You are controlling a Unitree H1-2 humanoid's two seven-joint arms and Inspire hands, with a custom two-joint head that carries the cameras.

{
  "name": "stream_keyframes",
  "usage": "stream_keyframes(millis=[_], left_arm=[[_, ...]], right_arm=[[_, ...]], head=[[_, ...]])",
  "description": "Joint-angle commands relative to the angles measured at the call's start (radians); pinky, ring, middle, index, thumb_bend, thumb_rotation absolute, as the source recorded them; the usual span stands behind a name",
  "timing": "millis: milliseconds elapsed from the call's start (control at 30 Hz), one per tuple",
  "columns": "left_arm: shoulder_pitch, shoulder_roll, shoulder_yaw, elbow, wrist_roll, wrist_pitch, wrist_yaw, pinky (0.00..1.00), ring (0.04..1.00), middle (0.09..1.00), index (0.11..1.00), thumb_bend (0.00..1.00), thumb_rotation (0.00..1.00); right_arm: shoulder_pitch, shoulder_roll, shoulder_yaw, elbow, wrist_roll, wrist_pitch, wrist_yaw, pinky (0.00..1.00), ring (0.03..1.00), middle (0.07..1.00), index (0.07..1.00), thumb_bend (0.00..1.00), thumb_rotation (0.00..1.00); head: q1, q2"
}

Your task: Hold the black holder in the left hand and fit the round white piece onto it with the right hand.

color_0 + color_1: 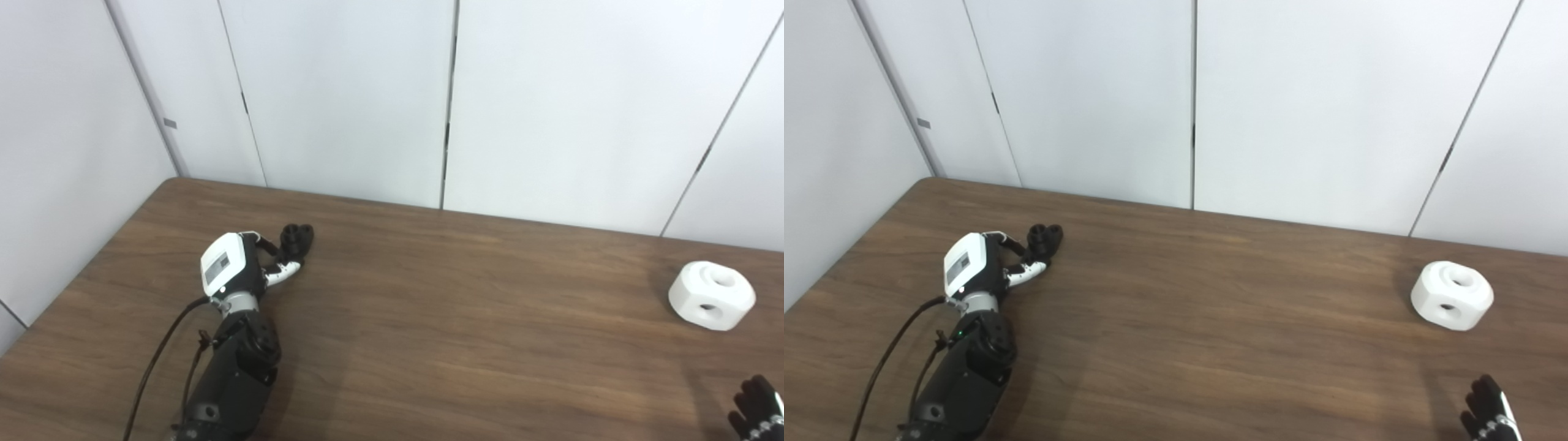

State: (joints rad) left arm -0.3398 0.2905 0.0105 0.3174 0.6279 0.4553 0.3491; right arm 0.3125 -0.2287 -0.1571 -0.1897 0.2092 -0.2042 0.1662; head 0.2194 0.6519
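The black holder (297,237) lies on the brown table (465,318) at the far left. My left hand (242,266) rests just to the left of it, with a dark finger and the white-tipped thumb reaching around its near end. Whether they grip it does not show. The round white piece (712,295), a chunky ring with a hole on top and one in its side, sits on the table at the far right with nothing touching it. Only the fingertips of my right hand (758,409) show at the bottom right corner, stretched out, holding nothing, well short of the white piece.
White wall panels (343,92) stand close behind the table's far edge and along its left edge. A black cable (156,355) trails from my left forearm toward the bottom edge.
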Motion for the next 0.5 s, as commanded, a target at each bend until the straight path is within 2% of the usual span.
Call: stream_keyframes(millis=[0, 267, 467], left_arm=[[-0.027, 0.015, -0.002, 0.003, 0.003, -0.015, 0.021, 0.9, 0.85, 0.747, 0.482, 0.52, 0.06], [-0.027, 0.022, -0.017, 0.018, -0.001, -0.024, 0.035, 0.86, 0.831, 0.731, 0.483, 0.52, 0.05], [-0.013, 0.019, -0.013, -0.003, -0.026, -0.029, 0.011, 0.86, 0.844, 0.749, 0.485, 0.52, 0.05]], right_arm=[[0.022, 0.004, 0.008, 0.055, -0.005, 0.009, 0.003, 1.0, 1.0, 0.996, 1.0, 0.65, 1.0], [0.021, 0.003, 0.008, 0.056, -0.008, 0.014, 0.003, 1.0, 1.0, 0.998, 1.0, 0.66, 1.0], [0.018, 0.007, 0.01, 0.052, -0.014, 0.016, -0.001, 1.0, 1.0, 0.998, 1.0, 0.64, 1.0]], head=[[0.001, 0.001], [-0.002, 0.001], [-0.004, 0.004]])
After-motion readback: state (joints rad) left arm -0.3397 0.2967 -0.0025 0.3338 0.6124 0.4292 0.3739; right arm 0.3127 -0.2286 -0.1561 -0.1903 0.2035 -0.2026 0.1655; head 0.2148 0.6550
